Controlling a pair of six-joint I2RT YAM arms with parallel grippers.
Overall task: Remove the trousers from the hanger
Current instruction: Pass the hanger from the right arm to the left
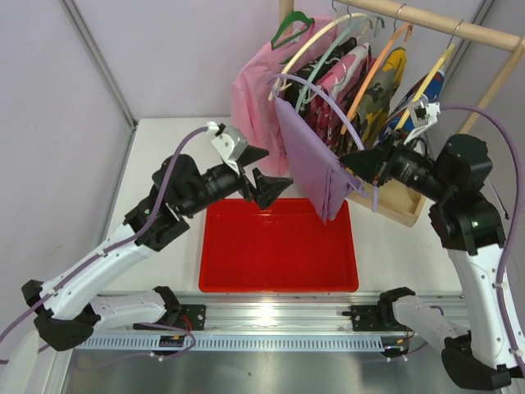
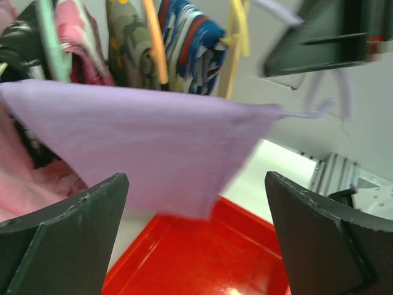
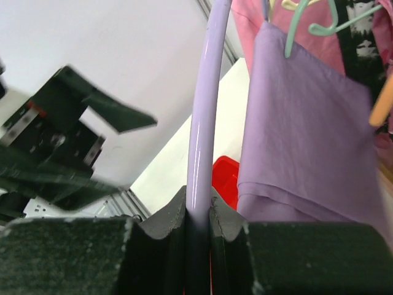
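Observation:
The pale lavender trousers (image 1: pixel 305 152) hang folded over a lavender hanger (image 1: pixel 328 103), pulled forward from the rack above the red tray (image 1: pixel 279 275). My right gripper (image 1: pixel 354 164) is shut on the hanger's arm (image 3: pixel 206 123), with the trousers (image 3: pixel 307 141) draped just left of it. My left gripper (image 1: pixel 258 174) is open and empty, just left of the trousers' lower edge. In the left wrist view the trousers (image 2: pixel 141 141) hang ahead of the gripper (image 2: pixel 196 233), blurred, not between the fingers. The black speckled trousers (image 3: pixel 363 15) hang behind on the rack.
A wooden rail (image 1: pixel 435 25) holds several hangers with a pink shirt (image 1: pixel 254 90), a blue-red-white garment (image 2: pixel 187 43) and others. The rack's wooden base (image 1: pixel 402 203) stands right of the tray. White walls close in at the back and left.

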